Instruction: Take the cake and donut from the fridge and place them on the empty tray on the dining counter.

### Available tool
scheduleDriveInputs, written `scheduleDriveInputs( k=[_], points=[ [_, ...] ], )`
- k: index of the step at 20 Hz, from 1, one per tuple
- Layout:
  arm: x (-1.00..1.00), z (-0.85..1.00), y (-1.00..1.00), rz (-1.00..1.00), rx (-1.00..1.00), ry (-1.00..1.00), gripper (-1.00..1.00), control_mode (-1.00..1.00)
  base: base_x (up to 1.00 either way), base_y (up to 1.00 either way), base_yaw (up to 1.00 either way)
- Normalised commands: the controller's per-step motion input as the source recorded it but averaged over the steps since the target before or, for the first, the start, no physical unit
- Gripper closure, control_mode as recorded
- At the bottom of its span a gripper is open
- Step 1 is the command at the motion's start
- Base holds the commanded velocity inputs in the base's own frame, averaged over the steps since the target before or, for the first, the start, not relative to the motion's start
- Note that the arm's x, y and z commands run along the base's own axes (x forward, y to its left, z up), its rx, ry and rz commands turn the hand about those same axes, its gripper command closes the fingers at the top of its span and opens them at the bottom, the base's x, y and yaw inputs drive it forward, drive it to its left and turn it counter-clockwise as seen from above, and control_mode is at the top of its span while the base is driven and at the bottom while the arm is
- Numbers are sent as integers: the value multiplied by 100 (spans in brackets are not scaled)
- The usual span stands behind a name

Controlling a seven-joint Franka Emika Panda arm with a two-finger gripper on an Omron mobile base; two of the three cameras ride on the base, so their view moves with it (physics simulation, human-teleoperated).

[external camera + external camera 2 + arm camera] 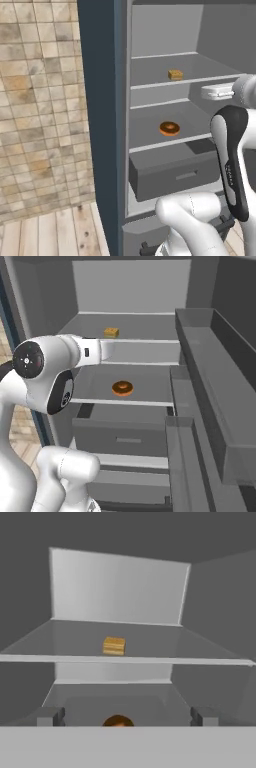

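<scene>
The claw (pixel 125 717) stands wide with nothing between its tips, level with the front of the open fridge (pixel 105 150), presumably lined up to reach in; just beyond and below it the donut (pixel 122 388) lies flat near the middle of the lower shelf (pixel 150 396), above the grey drawer (pixel 175 175); higher up, the cake (pixel 114 646) sits on the upper shelf (pixel 150 660), apart from every wall, so either is open to a straight reach.
</scene>
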Motion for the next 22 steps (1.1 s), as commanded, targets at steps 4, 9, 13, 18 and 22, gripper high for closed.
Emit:
scheduleDriveInputs(
  k=[4,9,13,18,22],
  points=[
    [0,0,0,0,0,0,-100,100,100,-12,0],
    [0,0,0,0,0,0,-100,100,100,-39,7],
    [0,0,0,0,0,0,-100,100,87,-32,23],
    [18,1,0,3,0,1,-100,-100,39,-5,16],
    [46,21,1,-2,0,18,-100,-100,0,0,0]
  ],
)
